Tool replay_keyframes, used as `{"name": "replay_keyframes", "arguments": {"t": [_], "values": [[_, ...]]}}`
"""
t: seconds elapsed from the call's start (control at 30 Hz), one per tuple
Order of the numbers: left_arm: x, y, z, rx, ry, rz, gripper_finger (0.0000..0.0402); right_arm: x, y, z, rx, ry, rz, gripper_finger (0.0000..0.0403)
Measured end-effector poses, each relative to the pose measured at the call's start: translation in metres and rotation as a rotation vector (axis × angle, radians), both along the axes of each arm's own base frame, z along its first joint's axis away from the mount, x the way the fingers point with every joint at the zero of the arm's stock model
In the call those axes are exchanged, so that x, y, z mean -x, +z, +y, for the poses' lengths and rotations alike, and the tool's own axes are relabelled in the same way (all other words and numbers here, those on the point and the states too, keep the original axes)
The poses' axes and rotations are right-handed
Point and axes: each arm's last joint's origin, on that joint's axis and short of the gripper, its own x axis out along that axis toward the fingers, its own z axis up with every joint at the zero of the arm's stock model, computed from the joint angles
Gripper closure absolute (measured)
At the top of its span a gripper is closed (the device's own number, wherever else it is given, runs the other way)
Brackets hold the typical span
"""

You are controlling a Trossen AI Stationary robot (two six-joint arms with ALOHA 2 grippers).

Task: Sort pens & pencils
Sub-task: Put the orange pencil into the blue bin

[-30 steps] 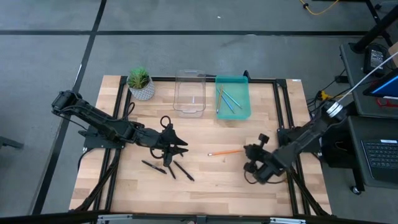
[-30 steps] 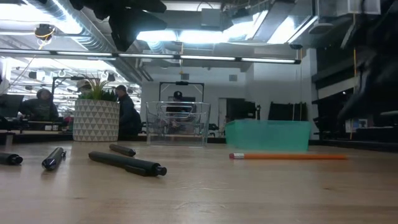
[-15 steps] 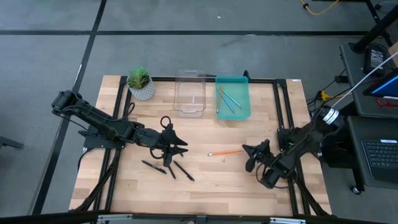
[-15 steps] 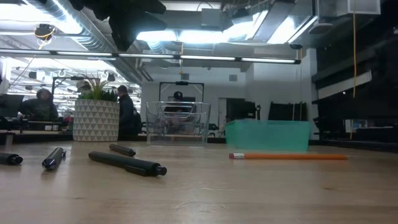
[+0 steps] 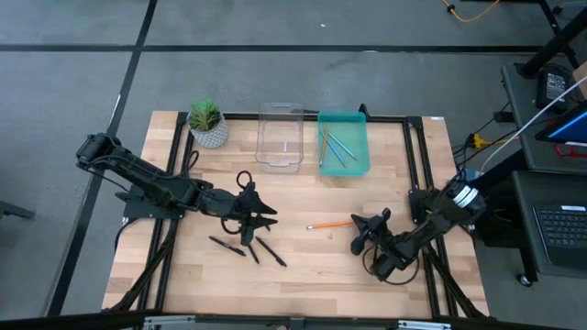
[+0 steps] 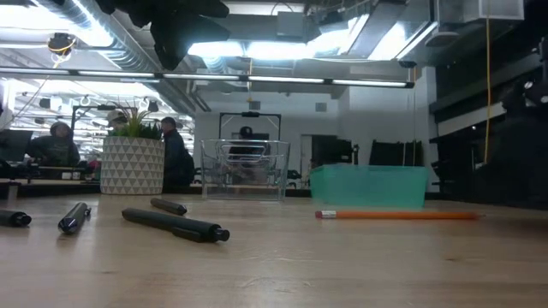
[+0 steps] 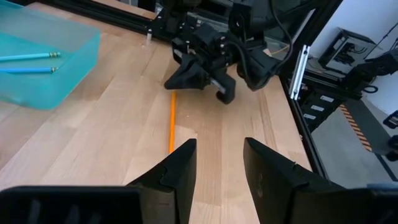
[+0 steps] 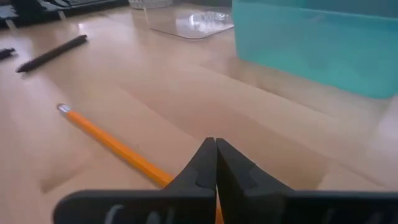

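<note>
High view: the right tool (image 5: 357, 245) sat shut and empty just beside the orange pencil (image 5: 332, 224); the left tool (image 5: 267, 217) hung half open, empty, over the pens (image 5: 248, 247), with blue pencils in the teal bin (image 5: 344, 145)

Low view: pens (image 6: 175, 225) and pencil (image 6: 398, 216) lay on the table (image 6: 342, 265)

Left wrist view: fingers (image 7: 181, 171) apart, nothing between

Right wrist view: fingers (image 8: 205, 165) pressed together, the pencil (image 8: 115, 145) running up to them
</note>
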Motion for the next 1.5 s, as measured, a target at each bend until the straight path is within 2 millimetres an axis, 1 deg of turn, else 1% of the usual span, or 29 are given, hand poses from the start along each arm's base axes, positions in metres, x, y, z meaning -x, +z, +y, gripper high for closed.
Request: {"name": "replay_keyframes", "arguments": {"t": [0.37,0.67,0.83,1.03,1.5], "values": [[0.000,0.000,0.000,0.000,0.000,0.000,0.0276,0.001,-0.010,-0.001,-0.007,-0.010,0.032,0.0403],[0.000,0.000,0.000,0.001,0.000,-0.002,0.0276,0.001,-0.018,-0.001,0.018,-0.008,0.024,0.0402],[0.000,0.000,0.000,0.008,0.003,-0.002,0.0276,0.001,-0.019,-0.002,0.018,-0.009,0.028,0.0402],[0.000,0.000,0.000,0.009,0.003,-0.002,0.0276,0.001,-0.019,-0.002,-0.044,-0.037,-0.023,0.0402],[0.000,0.000,0.000,0.010,0.003,-0.002,0.0276,0.001,-0.020,-0.004,-0.083,-0.062,0.001,0.0402]]}}
